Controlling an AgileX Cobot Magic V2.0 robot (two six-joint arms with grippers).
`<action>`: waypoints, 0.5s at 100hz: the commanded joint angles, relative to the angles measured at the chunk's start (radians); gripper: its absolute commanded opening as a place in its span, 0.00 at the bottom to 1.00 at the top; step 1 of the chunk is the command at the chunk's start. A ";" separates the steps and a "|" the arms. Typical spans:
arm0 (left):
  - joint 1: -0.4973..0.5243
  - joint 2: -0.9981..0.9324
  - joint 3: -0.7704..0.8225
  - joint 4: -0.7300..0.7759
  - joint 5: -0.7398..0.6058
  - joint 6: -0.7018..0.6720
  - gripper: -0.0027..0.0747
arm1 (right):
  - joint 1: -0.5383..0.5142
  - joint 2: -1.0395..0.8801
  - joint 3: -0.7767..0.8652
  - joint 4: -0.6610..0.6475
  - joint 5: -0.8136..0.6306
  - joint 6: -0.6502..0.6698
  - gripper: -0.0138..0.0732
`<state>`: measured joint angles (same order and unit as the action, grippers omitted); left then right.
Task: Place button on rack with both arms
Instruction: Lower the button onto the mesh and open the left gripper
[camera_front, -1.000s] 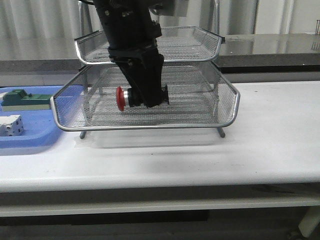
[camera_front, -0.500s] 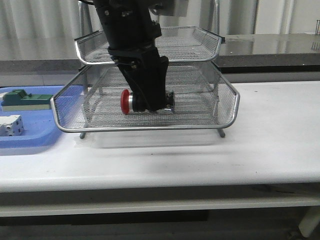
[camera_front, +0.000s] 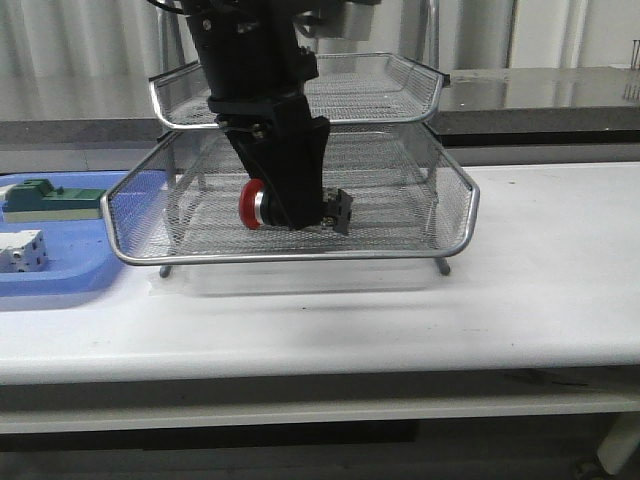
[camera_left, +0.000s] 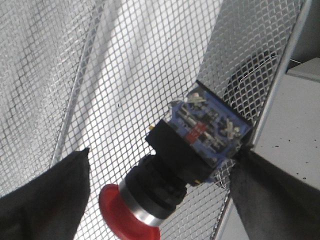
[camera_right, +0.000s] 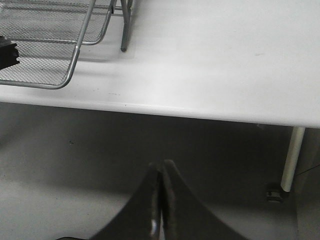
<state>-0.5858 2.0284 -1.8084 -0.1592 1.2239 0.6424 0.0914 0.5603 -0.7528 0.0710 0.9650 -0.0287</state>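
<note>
Rack (camera_front: 440, 215), the silver wire-mesh letter tray set, stands on the white desk (camera_front: 540, 290) near its far edge, left of centre, with the pulled-out middle tray reaching toward the near edge. Left of it, a blue plastic tray (camera_front: 60, 275) lies by the desk's left edge. The left gripper (camera_front: 295, 205) reaches down into that middle tray; in its wrist view the fingers (camera_left: 45, 200) stand apart on either side of the button (camera_left: 185, 160), which looks to be resting on the mesh, red cap pointing toward the left edge, though whether a pad touches it I cannot tell. The right gripper (camera_right: 161, 200) hangs off the desk's near edge, closed and empty. To finish well, the left arm should probably lift straight up, clearing the button and the top tray's rim without nudging either.
</note>
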 joint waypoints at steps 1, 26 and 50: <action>-0.007 -0.056 -0.025 -0.024 0.024 -0.010 0.76 | -0.006 0.003 -0.024 0.001 -0.054 -0.003 0.08; -0.007 -0.056 -0.025 -0.024 0.050 -0.010 0.76 | -0.006 0.003 -0.024 0.001 -0.054 -0.003 0.08; -0.007 -0.056 -0.025 -0.024 0.050 0.006 0.76 | -0.006 0.003 -0.024 0.001 -0.054 -0.003 0.08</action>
<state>-0.5858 2.0284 -1.8084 -0.1592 1.2239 0.6424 0.0914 0.5603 -0.7528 0.0710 0.9650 -0.0287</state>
